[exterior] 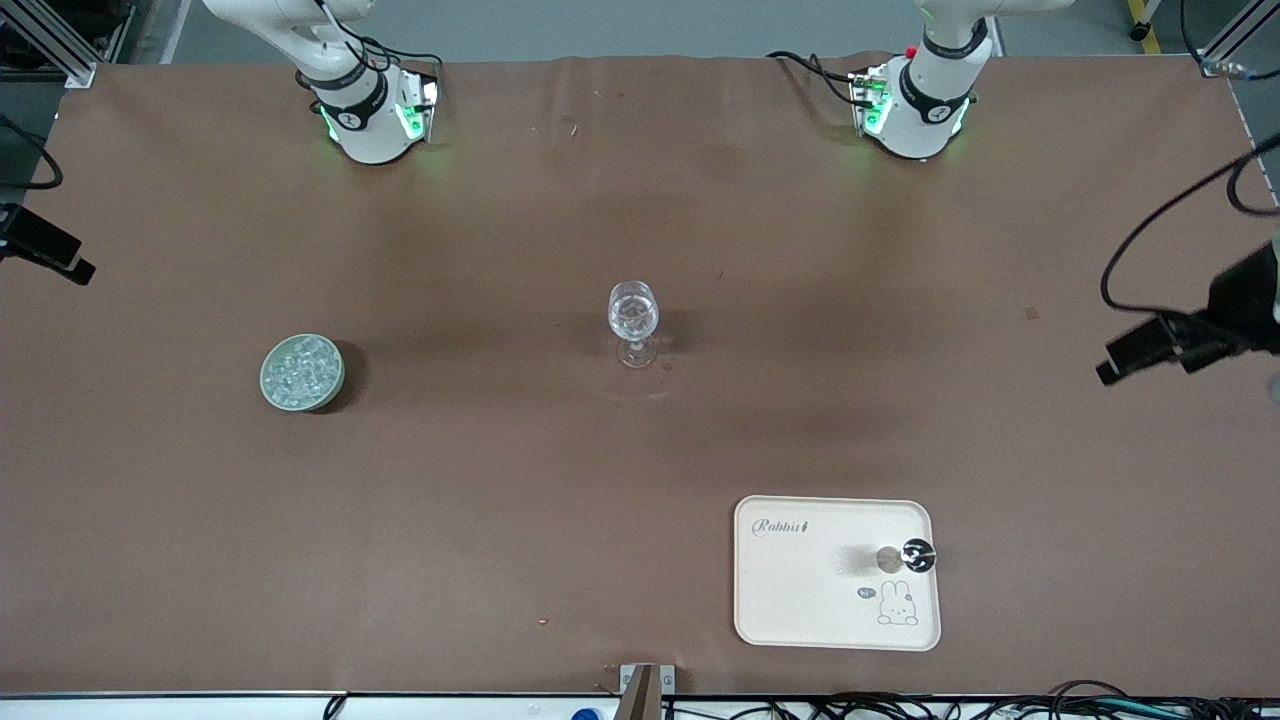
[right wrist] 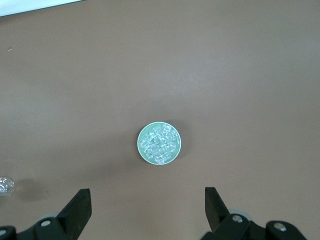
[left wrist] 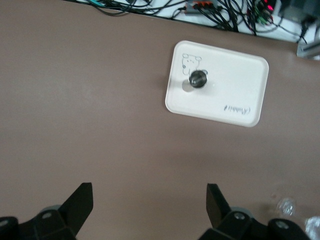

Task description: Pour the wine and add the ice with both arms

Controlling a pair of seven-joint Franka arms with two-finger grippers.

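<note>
A clear wine glass (exterior: pixel 633 318) stands upright mid-table. A heap of small clear ice cubes (exterior: pixel 303 368) fills a round pale-green bowl (exterior: pixel 265 378) toward the right arm's end. A small dark bottle (exterior: pixel 916 556) stands on a cream tray (exterior: pixel 800 590) near the front edge. Both grippers show in the front view. My left gripper (left wrist: pixel 148 205) is open and empty, high over bare table, with the tray (left wrist: pixel 235 75) and bottle (left wrist: pixel 198 78) ahead of it. My right gripper (right wrist: pixel 147 207) is open and empty, high over bare table, with the ice (right wrist: pixel 160 142) in its bowl (right wrist: pixel 140 145) ahead.
Both arm bases (exterior: pixel 370 110) (exterior: pixel 915 105) stand along the table's back edge. My black grippers with cables reach in at both table ends (exterior: pixel 1180 340) (exterior: pixel 45 245). The glass shows at the edge of the right wrist view (right wrist: pixel 5 186).
</note>
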